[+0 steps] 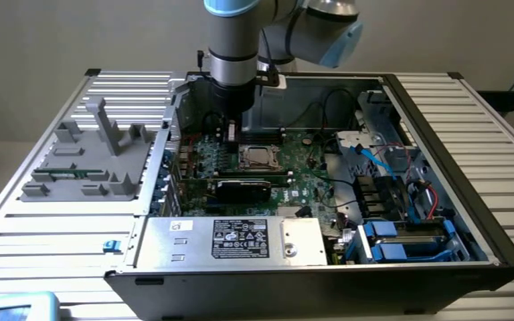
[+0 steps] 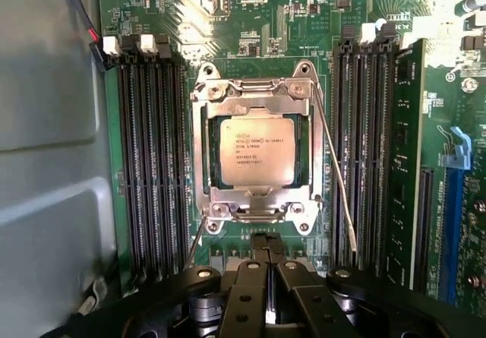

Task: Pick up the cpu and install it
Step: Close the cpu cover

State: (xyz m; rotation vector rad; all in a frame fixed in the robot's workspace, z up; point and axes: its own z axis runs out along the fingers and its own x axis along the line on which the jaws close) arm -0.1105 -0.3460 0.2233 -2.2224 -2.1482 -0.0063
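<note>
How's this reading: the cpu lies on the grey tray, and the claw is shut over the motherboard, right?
Wrong place. The wrist view shows the cpu sitting in the socket frame on the motherboard, not on the grey tray. The claw is shut over the motherboard.

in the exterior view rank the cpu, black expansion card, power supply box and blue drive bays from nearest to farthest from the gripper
1. cpu, in its socket right beside the gripper.
2. black expansion card, mid-board, just past the socket.
3. power supply box, along the case's front edge.
4. blue drive bays, front corner on the exterior view's right.
</note>
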